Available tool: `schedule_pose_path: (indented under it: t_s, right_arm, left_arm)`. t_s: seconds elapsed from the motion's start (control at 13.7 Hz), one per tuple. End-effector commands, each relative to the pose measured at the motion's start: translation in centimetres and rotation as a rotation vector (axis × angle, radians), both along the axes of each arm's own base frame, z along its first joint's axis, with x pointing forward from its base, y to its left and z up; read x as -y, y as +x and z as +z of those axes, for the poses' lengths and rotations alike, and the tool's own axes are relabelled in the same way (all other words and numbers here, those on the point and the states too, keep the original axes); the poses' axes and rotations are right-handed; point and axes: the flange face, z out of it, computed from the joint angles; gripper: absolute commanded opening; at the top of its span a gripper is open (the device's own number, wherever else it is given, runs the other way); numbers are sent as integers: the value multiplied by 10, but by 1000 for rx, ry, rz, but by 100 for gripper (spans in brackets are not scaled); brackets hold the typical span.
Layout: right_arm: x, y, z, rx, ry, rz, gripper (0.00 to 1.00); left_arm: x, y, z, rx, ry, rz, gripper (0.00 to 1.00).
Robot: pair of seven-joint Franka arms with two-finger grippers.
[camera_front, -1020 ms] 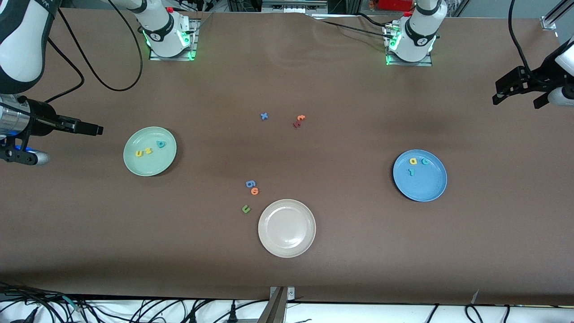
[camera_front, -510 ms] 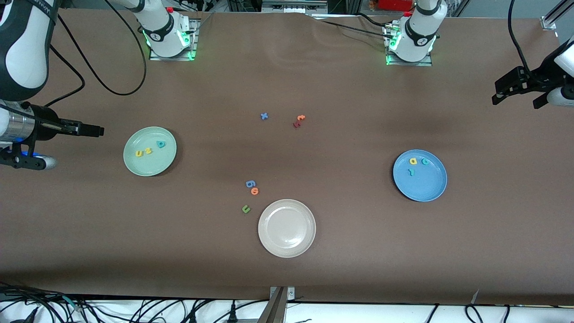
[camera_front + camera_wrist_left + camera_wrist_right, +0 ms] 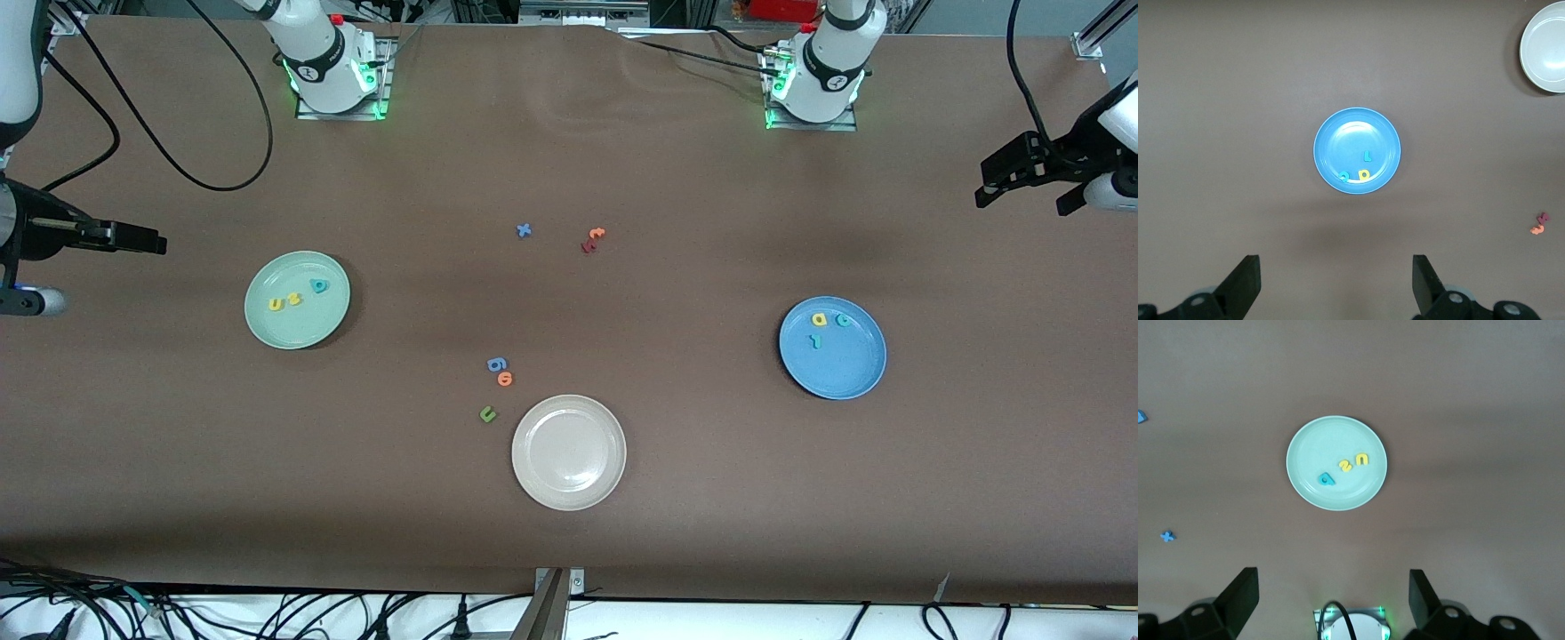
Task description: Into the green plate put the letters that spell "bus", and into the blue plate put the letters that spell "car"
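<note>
You look done: the b, u and s [image 3: 294,296] lie in the green plate [image 3: 267,333], around its middle, and the c, a and r [image 3: 828,325] sit in the blue plate [image 3: 845,378]. Both arms wait high above the table ends, left gripper [image 3: 1337,287] and right gripper [image 3: 1331,600] with jaws apart, holding nothing.

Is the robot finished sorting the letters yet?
Looks finished. The green plate holds the b, u, s letters; the blue plate holds the c, a, r letters. The left gripper and right gripper are open, holding nothing. Nothing seems left.
</note>
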Motion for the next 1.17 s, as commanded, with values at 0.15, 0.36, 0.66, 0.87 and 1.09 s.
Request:
schedule_pose_path:
  t_s: [0.15,0.36,0.66,0.87,1.09]
  right_arm:
    - [-14,-24,4,58,-101,70,99]
    - [-17,-15,-5,123,-87,71,99]
    - [-20,-10,-14,122,-31,52,99]
    - [-20,-10,-12,121,-31,52,100]
    - [-20,-11,-11,121,-30,52,100]
  left_arm:
    - [0,-3,1,-5,24,-26,100]
    - [0,-3,1,-5,23,-26,100]
    - [0,-3,0,-6,23,-24,100]
    - [-6,-3,2,-2,23,-15,100]
    - [-6,-3,2,-2,23,-15,100]
